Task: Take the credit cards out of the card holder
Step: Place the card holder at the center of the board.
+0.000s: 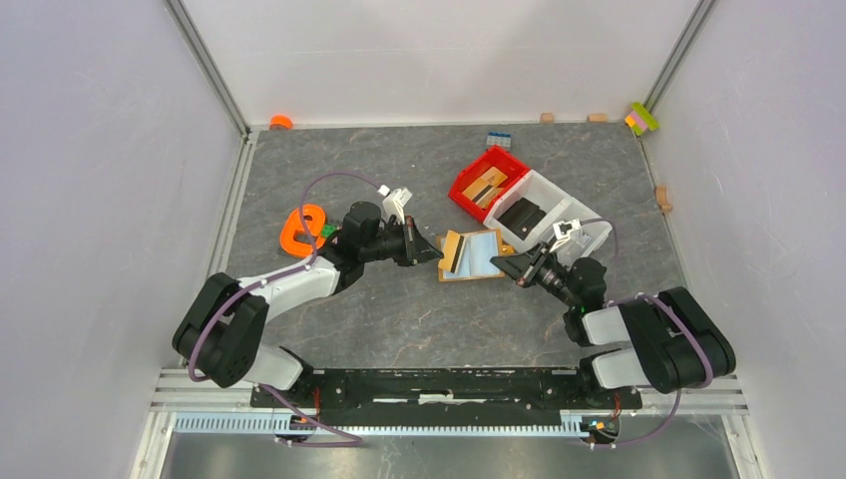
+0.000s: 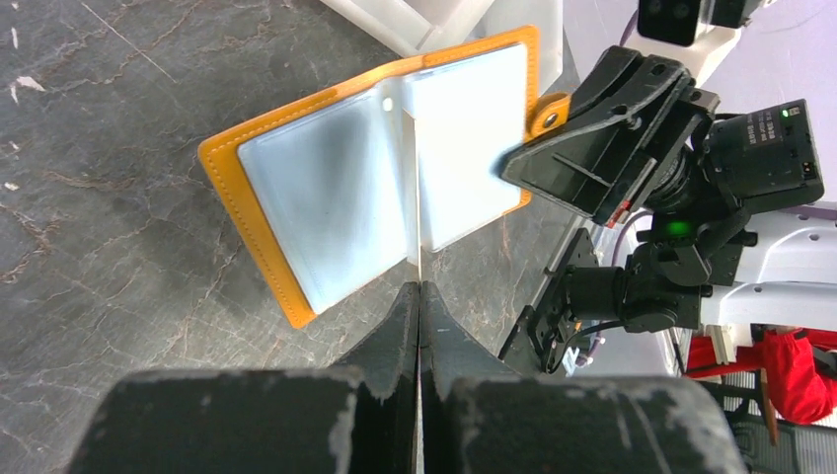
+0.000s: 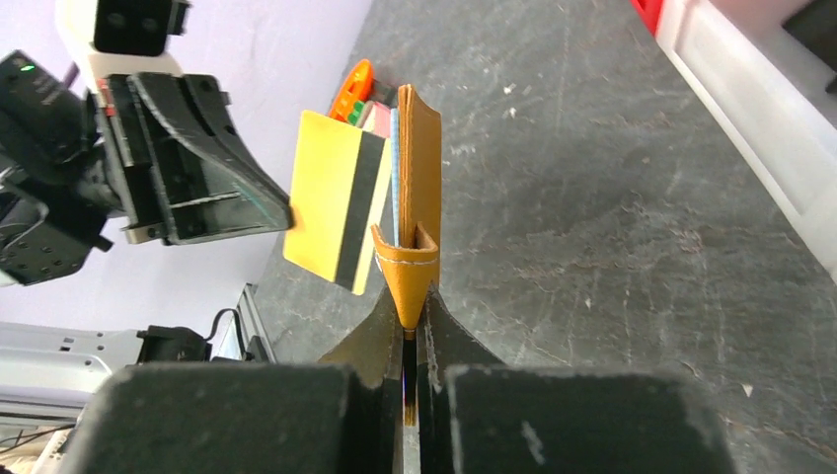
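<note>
The card holder [image 1: 481, 255] is an orange-tan wallet held open above the table, its pale blue-grey lining facing the left wrist view [image 2: 336, 197]. My right gripper [image 1: 511, 266] is shut on the wallet's orange edge by the snap tab [image 3: 407, 267]. My left gripper [image 1: 431, 249] is shut on a yellow card with a dark stripe [image 3: 336, 202]. That card stands edge-on at the wallet's centre fold [image 2: 417, 197]. I cannot tell whether it still sits in a slot. No pinkish-red card shows clearly.
A red bin [image 1: 479, 180] with tan cards and a white bin [image 1: 559, 215] holding a dark flat thing stand behind the wallet. An orange ring-shaped object [image 1: 302, 230] lies beside the left arm. Small blocks line the back wall.
</note>
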Controlling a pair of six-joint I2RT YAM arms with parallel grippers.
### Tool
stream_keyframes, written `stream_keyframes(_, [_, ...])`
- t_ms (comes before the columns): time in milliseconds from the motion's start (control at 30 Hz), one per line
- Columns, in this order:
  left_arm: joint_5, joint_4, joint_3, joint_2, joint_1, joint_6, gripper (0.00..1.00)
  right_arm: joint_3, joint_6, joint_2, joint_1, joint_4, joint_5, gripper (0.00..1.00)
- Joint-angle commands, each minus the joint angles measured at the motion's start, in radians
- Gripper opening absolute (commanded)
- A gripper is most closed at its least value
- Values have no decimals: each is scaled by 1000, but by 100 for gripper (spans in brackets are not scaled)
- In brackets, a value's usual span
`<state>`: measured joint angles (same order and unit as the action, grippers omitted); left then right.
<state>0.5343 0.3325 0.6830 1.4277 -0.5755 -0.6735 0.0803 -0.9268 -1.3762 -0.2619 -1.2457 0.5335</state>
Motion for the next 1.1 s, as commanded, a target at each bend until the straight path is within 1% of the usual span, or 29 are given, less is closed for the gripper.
stream_keyframes(0, [-25, 0, 5, -29, 5, 35, 2, 56, 32, -36, 2, 82, -9, 3])
stream_keyframes(133, [-29, 0, 4, -32, 5, 37, 2, 80, 51, -71, -3, 150, -25, 5])
stream_keyframes(233, [-24, -1, 6, -25, 5, 37, 2, 109, 78, -104, -11, 203, -30, 12])
stream_keyframes(367, [-4, -1, 15, -2, 4, 31, 2, 143, 128, -112, -17, 312, -66, 36])
stream_keyframes(400, [4, -1, 19, 9, 5, 28, 2, 148, 146, -98, -18, 344, -85, 40])
stream_keyframes(433, [8, -2, 24, 23, 5, 24, 2, 152, 164, -82, -18, 377, -104, 42])
stream_keyframes(567, [11, -67, 68, 113, 4, 23, 2, 158, 236, 9, -18, 509, -204, 61])
stream_keyframes(633, [10, -85, 88, 163, 5, 24, 2, 169, 278, 70, -19, 591, -271, 74])
stream_keyframes(700, [10, -83, 96, 198, 3, 23, 2, 175, 326, 143, -19, 671, -346, 85])
stream_keyframes(767, [5, -82, 103, 229, 2, 19, 2, 177, 368, 220, -20, 725, -403, 86])
stream_keyframes(867, [6, -82, 116, 269, 2, 17, 2, 173, 401, 287, -28, 742, -405, 86])
stream_keyframes(967, [11, -83, 125, 291, 0, 17, 2, 183, 409, 275, -43, 729, -349, 84])
stream_keyframes(1067, [9, -89, 130, 300, 0, 17, 2, 222, 422, 204, -77, 726, -286, 82])
